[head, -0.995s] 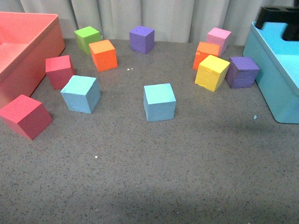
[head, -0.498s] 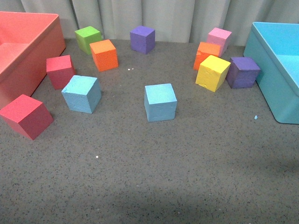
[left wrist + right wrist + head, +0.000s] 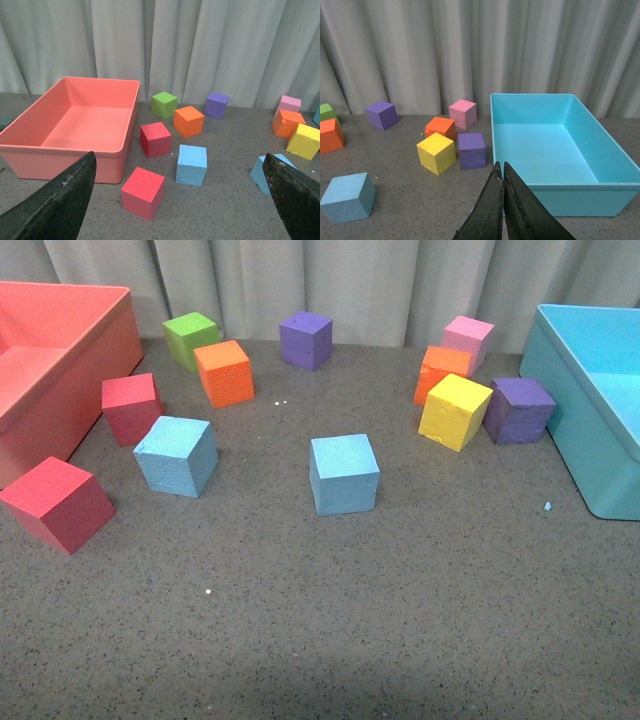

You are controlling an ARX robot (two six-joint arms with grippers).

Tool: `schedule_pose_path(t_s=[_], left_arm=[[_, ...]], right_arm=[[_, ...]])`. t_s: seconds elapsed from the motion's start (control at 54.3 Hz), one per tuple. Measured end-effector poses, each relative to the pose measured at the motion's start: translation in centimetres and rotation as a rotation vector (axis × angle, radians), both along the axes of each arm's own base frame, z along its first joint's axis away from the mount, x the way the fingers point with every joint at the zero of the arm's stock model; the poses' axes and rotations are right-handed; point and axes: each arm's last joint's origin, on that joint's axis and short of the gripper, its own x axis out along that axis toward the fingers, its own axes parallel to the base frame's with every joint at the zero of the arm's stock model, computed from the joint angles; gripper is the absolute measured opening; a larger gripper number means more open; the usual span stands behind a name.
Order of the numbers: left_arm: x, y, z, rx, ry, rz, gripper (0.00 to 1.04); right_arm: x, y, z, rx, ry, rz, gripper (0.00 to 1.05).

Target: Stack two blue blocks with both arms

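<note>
Well clear of both blue blocks (image 3: 344, 473), left fingers (image 3: 60, 205) apart, right fingers (image 3: 520, 220) together.

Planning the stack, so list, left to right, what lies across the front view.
Coral bin → left blue block → far purple cube → centre blue block → yellow cube → right purple cube → turquoise bin.

Left blue block (image 3: 176, 455), centre blue block (image 3: 344, 473): well apart.
</note>
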Motion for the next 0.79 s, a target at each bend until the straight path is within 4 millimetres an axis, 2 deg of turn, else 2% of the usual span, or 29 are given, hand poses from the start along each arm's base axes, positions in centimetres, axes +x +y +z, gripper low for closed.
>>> schedule_pose_path(t_s=[0.442,0.792], left_arm=[[0.0,0.0,0.0,0.000,0.000,0.000,0.98],[0.0,0.0,0.0,0.000,0.000,0.000,0.98]], right_arm=[[-2.3,0.0,0.5,0.000,-0.016,0.003,0.01],[-3.2,0.0,0.6,0.000,-0.022,0.003,0.01]])
